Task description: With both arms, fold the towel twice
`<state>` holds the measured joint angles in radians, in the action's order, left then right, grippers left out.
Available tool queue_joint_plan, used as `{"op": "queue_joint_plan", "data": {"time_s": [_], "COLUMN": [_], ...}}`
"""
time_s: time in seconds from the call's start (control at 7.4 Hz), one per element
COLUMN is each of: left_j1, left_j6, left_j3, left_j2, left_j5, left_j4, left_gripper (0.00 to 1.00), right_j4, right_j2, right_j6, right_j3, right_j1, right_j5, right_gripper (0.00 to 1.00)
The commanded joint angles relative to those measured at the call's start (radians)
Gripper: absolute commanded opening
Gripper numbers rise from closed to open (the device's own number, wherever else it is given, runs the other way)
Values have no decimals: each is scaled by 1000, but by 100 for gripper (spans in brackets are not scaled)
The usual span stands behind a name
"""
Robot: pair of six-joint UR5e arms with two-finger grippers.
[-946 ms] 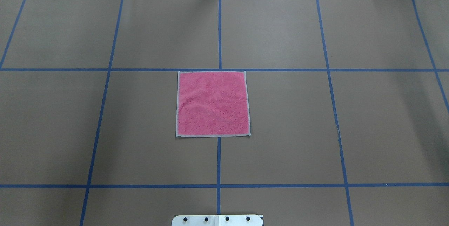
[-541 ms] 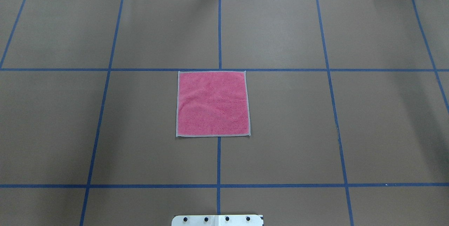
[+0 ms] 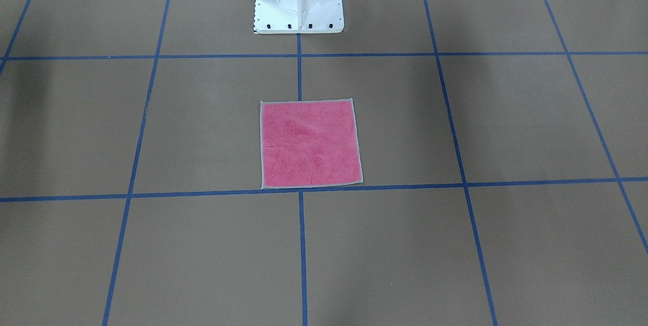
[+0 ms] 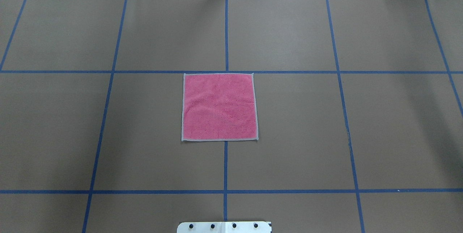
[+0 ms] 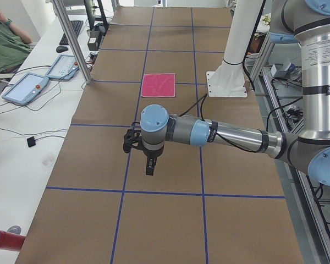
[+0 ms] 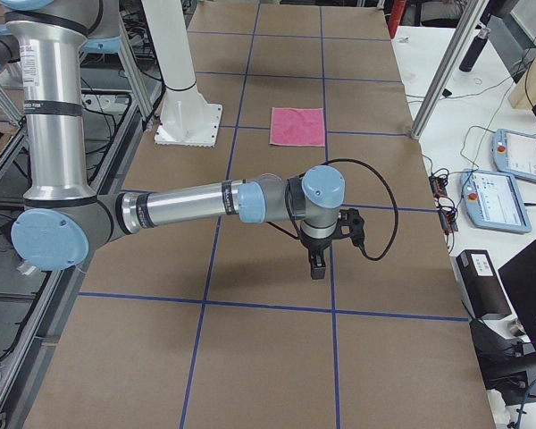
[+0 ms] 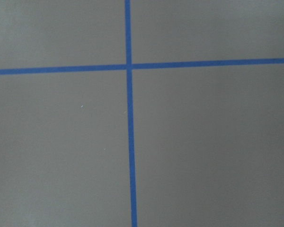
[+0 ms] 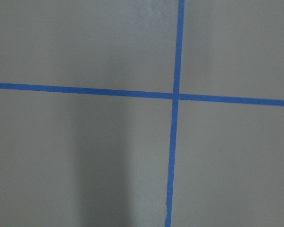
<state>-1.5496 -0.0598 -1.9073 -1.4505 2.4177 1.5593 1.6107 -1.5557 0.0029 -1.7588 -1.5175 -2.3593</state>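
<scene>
The towel [image 4: 219, 107] lies flat and unfolded, pink face up with a pale grey edge, at the middle of the brown table [image 4: 325, 135]; it also shows in the front view [image 3: 310, 144]. Neither arm appears in the overhead or front views. In the left side view my left gripper [image 5: 149, 165] hangs over the table well short of the towel [image 5: 158, 84]. In the right side view my right gripper [image 6: 318, 264] hovers likewise, far from the towel [image 6: 297, 126]. I cannot tell whether either is open or shut. Both wrist views show only bare table and blue tape lines.
The white pedestal base [image 3: 298, 7] stands just behind the towel on the robot's side. Teach pendants [image 5: 25, 88] [image 6: 496, 201] and cables lie on white side benches. Metal posts [image 5: 71, 38] [image 6: 447, 71] rise at the table's far edge. A seated person [image 5: 5, 47] is beyond it.
</scene>
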Motion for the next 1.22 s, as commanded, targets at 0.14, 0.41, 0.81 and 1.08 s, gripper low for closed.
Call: {"op": "queue_joint_plan", "data": {"time_s": [0.14,0.41,0.81,1.08], "left_j1": [207,270,530,714], "left_j6": [-323,-557,-1034,-1440], "left_j3": [-4,-6,-4,-1], "left_j2": [-238,-281,-396,-439], "left_j5": [8,14,-50,-252], "left_j4": [4,17,158,325], "left_gripper": [100,100,100,100], "right_j4": [-214,-255,-394,-520], "right_j2": [11,22,69,123], "right_j6": [92,151,621,911], "right_j3": [21,12,5,7], "right_j1": [55,134,288,429], "right_j5": [-32,-43,-71,-43], "right_gripper": [100,100,100,100]}}
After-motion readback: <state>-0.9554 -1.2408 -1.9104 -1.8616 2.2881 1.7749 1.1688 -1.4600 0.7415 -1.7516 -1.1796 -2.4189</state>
